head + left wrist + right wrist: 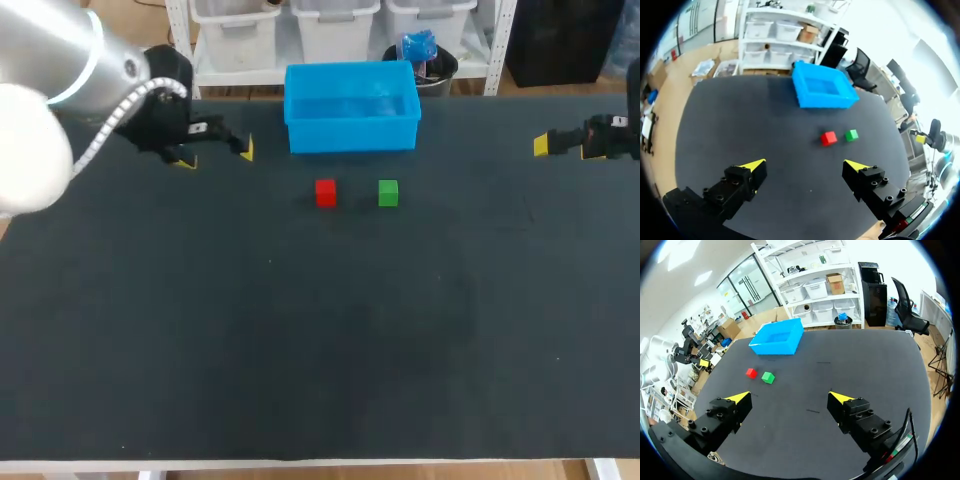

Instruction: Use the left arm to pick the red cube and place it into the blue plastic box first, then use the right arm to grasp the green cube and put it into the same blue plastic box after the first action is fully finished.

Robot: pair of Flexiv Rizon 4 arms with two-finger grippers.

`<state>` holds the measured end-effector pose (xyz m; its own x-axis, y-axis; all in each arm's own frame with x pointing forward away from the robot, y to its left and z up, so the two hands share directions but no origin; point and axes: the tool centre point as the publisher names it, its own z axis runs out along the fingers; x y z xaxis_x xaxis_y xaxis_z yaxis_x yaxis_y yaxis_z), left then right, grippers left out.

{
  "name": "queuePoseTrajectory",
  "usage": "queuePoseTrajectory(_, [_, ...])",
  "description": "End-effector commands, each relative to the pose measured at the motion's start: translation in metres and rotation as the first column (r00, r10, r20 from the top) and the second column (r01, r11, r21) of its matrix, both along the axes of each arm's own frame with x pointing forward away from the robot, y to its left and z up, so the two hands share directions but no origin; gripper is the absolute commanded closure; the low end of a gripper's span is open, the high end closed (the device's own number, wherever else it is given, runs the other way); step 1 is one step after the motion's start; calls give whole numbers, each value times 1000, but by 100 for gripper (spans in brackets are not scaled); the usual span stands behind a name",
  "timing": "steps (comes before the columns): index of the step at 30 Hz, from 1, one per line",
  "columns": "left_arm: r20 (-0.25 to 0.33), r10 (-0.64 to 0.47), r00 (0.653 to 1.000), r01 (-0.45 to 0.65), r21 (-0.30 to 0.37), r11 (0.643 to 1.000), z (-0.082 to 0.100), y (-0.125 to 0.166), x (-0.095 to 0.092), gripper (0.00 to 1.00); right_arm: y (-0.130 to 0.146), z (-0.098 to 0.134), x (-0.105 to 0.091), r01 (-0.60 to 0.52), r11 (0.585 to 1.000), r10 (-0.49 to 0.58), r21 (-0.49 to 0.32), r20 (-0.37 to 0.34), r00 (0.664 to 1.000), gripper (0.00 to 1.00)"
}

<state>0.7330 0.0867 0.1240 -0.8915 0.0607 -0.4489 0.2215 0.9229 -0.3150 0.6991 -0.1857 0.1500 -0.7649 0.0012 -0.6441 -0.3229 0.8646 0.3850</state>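
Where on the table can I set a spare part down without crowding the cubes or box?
Bare: the whole near half of the table, this side of the red cube and green cube; also the stretches from the blue plastic box out to the left gripper and to the right gripper. Crowded: between the cubes, and between them and the box.

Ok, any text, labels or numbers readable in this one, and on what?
Red cube, green cube, blue plastic box: no markings visible.
Small labels on the left gripper and right gripper: too small to read.
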Motion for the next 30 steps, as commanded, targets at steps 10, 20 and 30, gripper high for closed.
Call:
queuePoseTrajectory(10, [-120, 77, 990, -58, 159, 986, -20, -63, 29, 0, 0, 0, 0, 1, 1000, -1, -2, -1, 1000, 0])
queuePoseTrajectory(20, [-136, 69, 988, -47, 163, 986, -24, -72, 31, 0, 0, 0, 0, 1, 1000, -1, -2, -1, 1000, 0])
queuePoseTrajectory(30, [-136, 69, 988, -47, 163, 986, -24, -72, 31, 0, 0, 0, 0, 1, 1000, -1, -2, -1, 1000, 0])
